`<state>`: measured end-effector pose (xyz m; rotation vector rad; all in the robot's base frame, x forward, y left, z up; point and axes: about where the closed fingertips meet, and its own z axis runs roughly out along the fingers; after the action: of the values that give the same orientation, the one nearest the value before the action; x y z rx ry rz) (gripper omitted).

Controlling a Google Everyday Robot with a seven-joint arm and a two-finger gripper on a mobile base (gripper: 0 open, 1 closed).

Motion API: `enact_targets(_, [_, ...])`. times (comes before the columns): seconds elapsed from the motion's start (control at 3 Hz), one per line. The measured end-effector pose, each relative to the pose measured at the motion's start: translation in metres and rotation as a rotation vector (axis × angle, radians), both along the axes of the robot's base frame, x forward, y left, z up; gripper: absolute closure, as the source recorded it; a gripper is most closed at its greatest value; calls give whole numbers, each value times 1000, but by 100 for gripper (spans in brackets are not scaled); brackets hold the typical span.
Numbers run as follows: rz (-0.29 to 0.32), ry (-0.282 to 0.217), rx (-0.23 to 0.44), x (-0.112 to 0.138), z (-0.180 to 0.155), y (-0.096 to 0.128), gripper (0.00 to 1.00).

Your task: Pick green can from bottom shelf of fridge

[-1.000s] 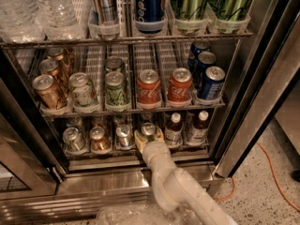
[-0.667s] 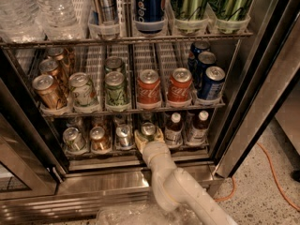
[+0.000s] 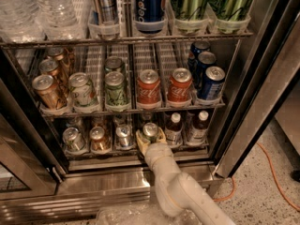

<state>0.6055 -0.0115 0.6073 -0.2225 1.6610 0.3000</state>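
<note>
Camera view | fridge [image 3: 93, 184] racks hold cans | pale gripper [image 3: 150, 136] reaches onto bottom shelf [image 3: 96, 153]; fingers [image 3: 141, 138] clasp green can [image 3: 150, 130] from both sides; brown bottles [image 3: 174, 128] just right

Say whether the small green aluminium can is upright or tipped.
Upright: the green can shows its silver top, on the bottom shelf, the gripper around it.

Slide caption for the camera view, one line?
Gripper inside the fridge, at the green can fronting the bottom shelf, next to two brown bottles.
</note>
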Motion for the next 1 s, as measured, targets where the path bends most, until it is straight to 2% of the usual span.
enact_targets(0.67, [83,-7,-65,-21,23,-4,100])
enact_targets(1.0, [157,-4,-120,-32,36,-8,100])
